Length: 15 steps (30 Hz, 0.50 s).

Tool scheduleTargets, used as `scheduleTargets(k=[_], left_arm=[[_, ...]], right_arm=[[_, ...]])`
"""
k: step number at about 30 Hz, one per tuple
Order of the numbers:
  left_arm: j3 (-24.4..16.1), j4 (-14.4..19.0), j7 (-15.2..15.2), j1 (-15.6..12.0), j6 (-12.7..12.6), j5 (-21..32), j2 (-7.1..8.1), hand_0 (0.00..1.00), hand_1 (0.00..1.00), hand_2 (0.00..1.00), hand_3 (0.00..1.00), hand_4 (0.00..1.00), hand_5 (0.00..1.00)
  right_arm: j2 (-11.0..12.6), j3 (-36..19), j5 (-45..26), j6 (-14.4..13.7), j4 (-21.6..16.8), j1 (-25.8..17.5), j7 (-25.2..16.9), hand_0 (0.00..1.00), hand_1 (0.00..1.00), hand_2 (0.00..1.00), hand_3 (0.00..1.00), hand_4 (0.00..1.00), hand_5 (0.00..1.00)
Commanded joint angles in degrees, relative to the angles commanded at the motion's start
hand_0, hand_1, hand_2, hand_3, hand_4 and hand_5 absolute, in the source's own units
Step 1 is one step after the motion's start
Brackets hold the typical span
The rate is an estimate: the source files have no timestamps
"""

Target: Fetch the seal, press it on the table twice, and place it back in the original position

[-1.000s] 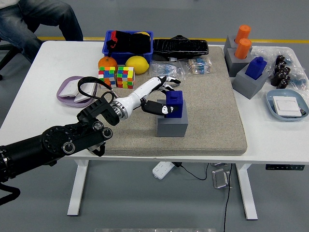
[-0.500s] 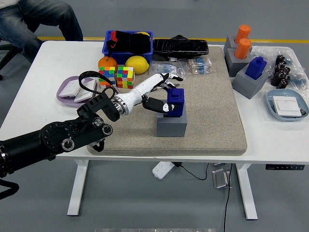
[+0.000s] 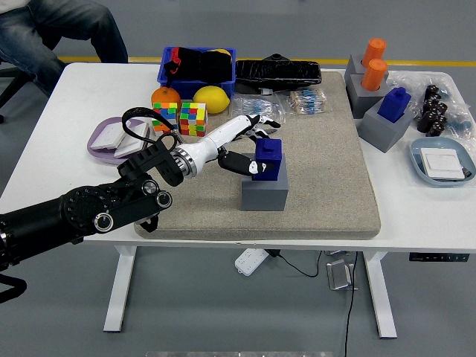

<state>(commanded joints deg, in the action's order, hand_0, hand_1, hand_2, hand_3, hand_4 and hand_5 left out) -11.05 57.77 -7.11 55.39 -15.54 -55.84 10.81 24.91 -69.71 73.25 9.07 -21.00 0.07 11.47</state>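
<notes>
A blue seal [image 3: 268, 158] stands upright on a grey block [image 3: 265, 192] in the middle of the beige mat [image 3: 327, 171]. My left hand [image 3: 249, 149], white with black fingertips, has its fingers closed around the seal from the left side. The seal still sits down on the block. The left arm [image 3: 89, 212] is black and comes in from the lower left. The right arm is out of view.
Two Rubik's cubes [image 3: 181, 117], an orange [image 3: 163, 96] and a lemon [image 3: 210, 99] lie behind the hand. A purple dish [image 3: 111, 139] is at left. Grey blocks with orange seals [image 3: 374, 64] and a blue seal [image 3: 394, 104] stand at right. A person [image 3: 59, 30] sits at far left.
The left hand with the seal has stayed at about the same height on the block. The arm has shifted slightly up and left.
</notes>
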Motion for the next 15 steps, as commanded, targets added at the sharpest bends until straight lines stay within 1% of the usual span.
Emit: scheduleTargets(k=[15], left_arm=[[0.32, -0.91, -0.03, 0.03, 0.00, 0.22, -0.35, 0.769, 0.449, 0.415, 0.827, 0.610, 0.002]], right_arm=[[-0.05, -0.08, 0.04, 0.00, -0.03, 0.06, 0.00, 0.924, 0.769, 0.769, 0.777, 0.826, 0.462]])
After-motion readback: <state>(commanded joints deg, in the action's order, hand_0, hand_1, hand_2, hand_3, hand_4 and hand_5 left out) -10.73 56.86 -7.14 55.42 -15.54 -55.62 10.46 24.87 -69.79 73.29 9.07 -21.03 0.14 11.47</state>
